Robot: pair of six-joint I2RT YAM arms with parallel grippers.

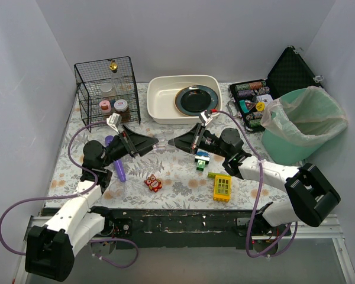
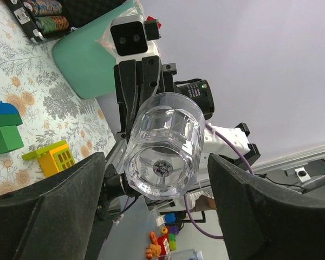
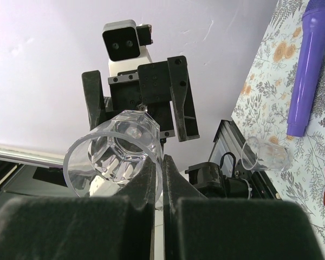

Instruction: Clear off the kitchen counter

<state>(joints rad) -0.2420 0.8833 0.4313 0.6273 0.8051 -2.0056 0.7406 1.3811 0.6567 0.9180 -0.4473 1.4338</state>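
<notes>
Handover, seemingly: the glass (image 2: 162, 146) is being pinched at its rim by the right gripper (image 3: 161, 168), jaws clenched, and flanked untouched by the left gripper (image 2: 154, 168), jaws released. A left squeeze is being called for next.

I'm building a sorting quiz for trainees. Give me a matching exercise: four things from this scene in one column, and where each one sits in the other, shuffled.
Things
1. black plate
2. jars
3. poker chips
4. red owl toy

Places
A. lying on the kitchen counter
B. inside the wire basket
C. inside the white basin
D. in the open black case

Pairs: 1-C, 2-B, 3-D, 4-A
</notes>
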